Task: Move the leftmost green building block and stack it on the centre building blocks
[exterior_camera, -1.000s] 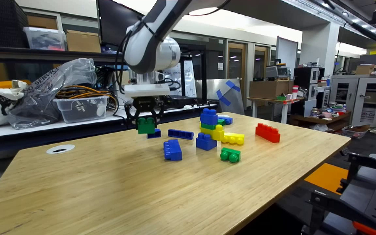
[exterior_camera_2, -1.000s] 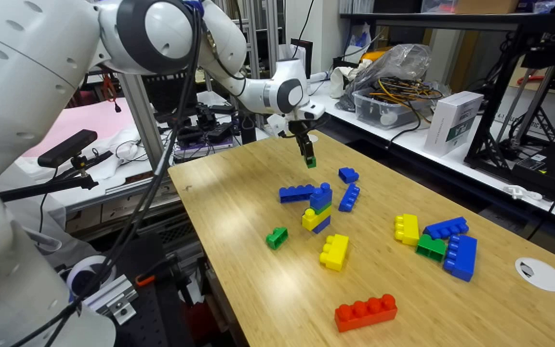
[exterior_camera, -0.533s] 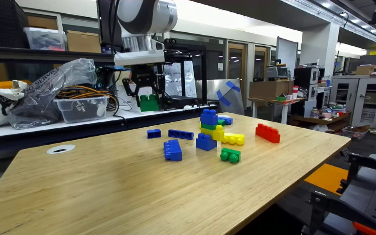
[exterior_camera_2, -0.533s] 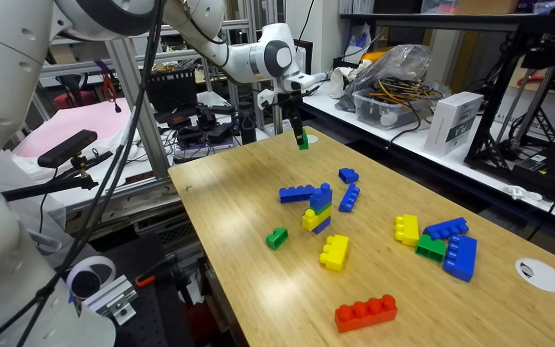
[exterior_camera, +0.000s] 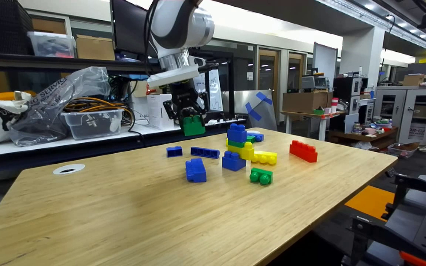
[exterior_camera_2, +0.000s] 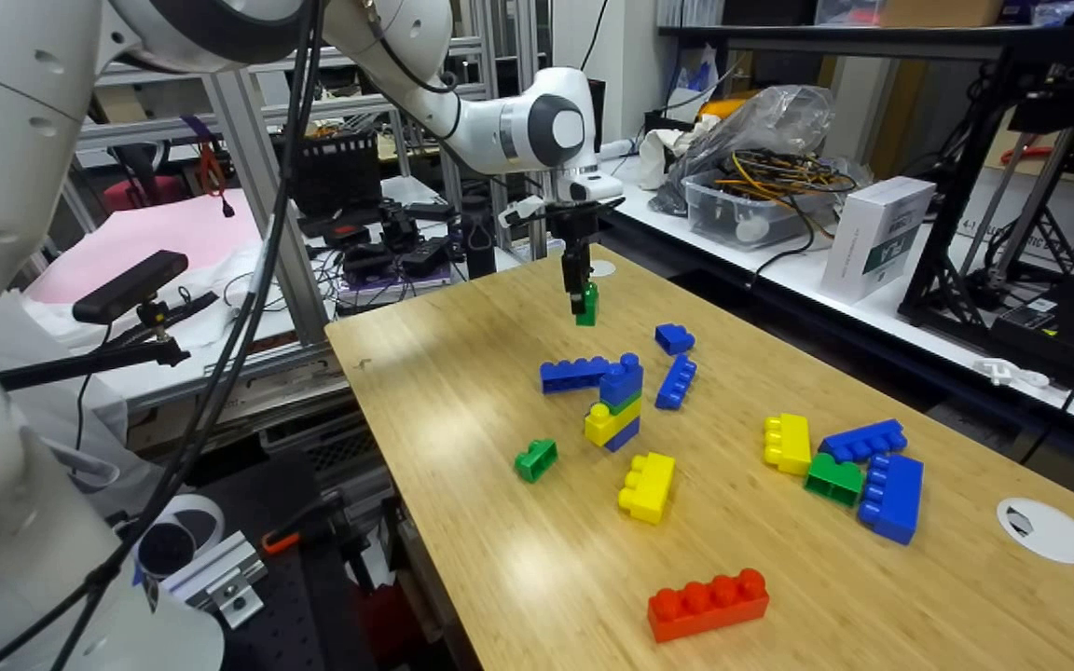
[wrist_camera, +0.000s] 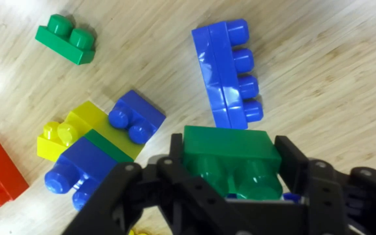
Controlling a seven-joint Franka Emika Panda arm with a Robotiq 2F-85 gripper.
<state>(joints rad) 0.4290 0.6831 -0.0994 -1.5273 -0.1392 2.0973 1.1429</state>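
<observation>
The leftmost green building block (exterior_camera: 193, 126) is held in my gripper (exterior_camera: 192, 119), above the table and apart from the tower. In the wrist view the block (wrist_camera: 228, 143) sits between both black fingers of the gripper (wrist_camera: 230, 148), studs toward the palm. It also shows behind a finger in an exterior view (exterior_camera_2: 590, 308). The centre building blocks (exterior_camera: 237, 133) stand as a tower: a blue top brick over green, yellow and blue ones. The tower also shows in the other views (exterior_camera_2: 622, 380) (wrist_camera: 85, 158). In an exterior view the gripper is tilted and left of the tower, higher than its top.
A long blue brick (wrist_camera: 222, 75) lies near the tower. Two more blue bricks (exterior_camera: 205, 152) (exterior_camera: 174, 151) lie behind it. Another green brick (exterior_camera_2: 537, 460), a yellow brick (exterior_camera_2: 648, 487) and a red brick (exterior_camera_2: 708, 606) lie around. A further cluster of bricks includes a blue one (exterior_camera_2: 891, 498).
My gripper first rose with the green block, then moved toward the tower and came a little lower, with the wrist tilting. The bricks on the table have not moved.
</observation>
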